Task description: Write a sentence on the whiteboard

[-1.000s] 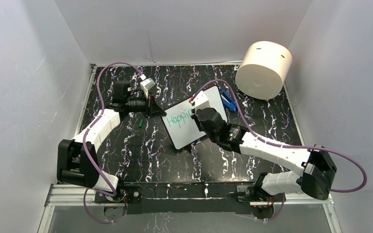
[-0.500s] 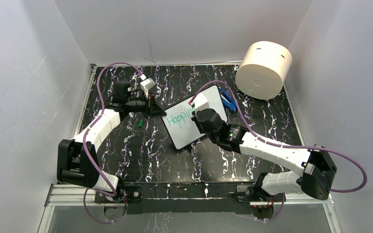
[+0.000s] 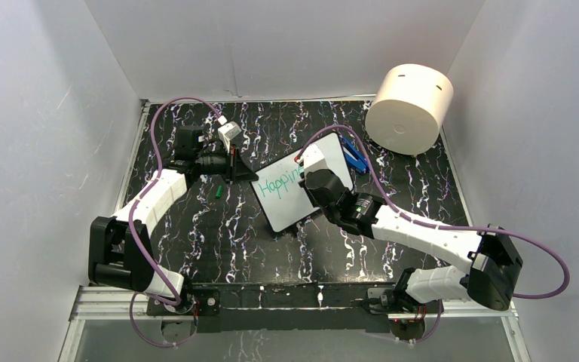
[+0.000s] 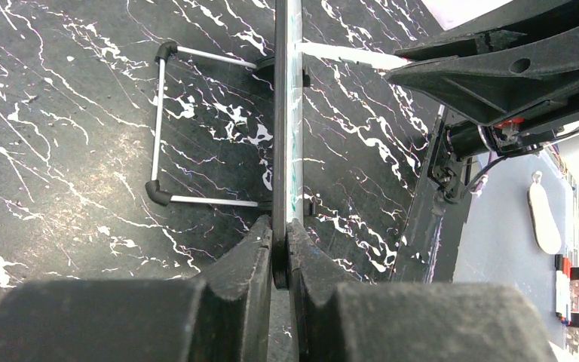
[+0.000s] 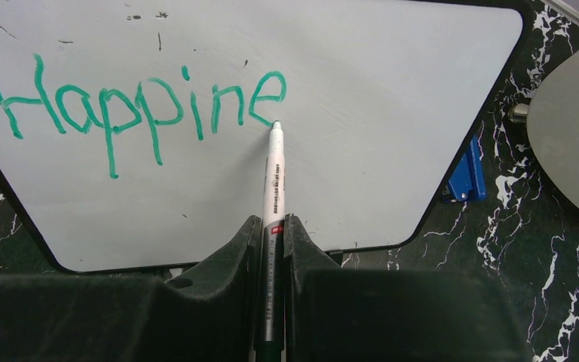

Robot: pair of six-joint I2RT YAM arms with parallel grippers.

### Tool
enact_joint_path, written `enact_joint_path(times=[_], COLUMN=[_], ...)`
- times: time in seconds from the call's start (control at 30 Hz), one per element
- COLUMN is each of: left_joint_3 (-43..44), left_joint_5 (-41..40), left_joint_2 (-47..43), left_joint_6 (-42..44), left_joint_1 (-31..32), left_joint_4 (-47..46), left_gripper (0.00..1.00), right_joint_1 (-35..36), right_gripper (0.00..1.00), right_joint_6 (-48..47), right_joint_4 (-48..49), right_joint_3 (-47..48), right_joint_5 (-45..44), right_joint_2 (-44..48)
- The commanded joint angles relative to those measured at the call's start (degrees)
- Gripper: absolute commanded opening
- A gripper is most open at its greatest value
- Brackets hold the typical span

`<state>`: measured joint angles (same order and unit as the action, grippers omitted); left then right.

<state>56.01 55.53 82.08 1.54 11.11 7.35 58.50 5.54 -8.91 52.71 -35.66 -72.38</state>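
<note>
The whiteboard (image 3: 283,204) stands tilted on the black marbled table, propped on a wire stand (image 4: 158,124). In the right wrist view the whiteboard (image 5: 362,136) bears teal-green lettering (image 5: 136,113) reading "Happine". My right gripper (image 5: 273,226) is shut on a white marker (image 5: 274,181) whose tip touches the board just below the last "e". In the top view it (image 3: 310,175) covers the board's right part. My left gripper (image 4: 280,245) is shut on the board's black edge (image 4: 280,151), seen edge-on; in the top view it (image 3: 235,172) is at the board's left corner.
A big cream cylinder (image 3: 409,108) lies at the back right. A blue object (image 3: 354,157) lies behind the board's right corner and shows in the right wrist view (image 5: 467,177). A small green cap (image 3: 216,192) lies on the table left of the board. White walls enclose the table.
The right gripper has shifted slightly along the board. The left arm and the board have not moved.
</note>
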Motion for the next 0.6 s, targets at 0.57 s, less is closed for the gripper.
enact_joint_path(times=[0.57], left_joint_3=[-0.38], left_joint_5=[-5.08], left_joint_2=[1.94], left_joint_6=[3.38], left_joint_1=[0.58], left_joint_4=[3.66], left_gripper=[0.0], right_joint_1=[-2.63], right_gripper=[0.0], right_joint_6=[-3.24], right_joint_4=[8.09], right_joint_3=[-0.35], right_joint_5=[-0.72], right_joint_2=[3.22])
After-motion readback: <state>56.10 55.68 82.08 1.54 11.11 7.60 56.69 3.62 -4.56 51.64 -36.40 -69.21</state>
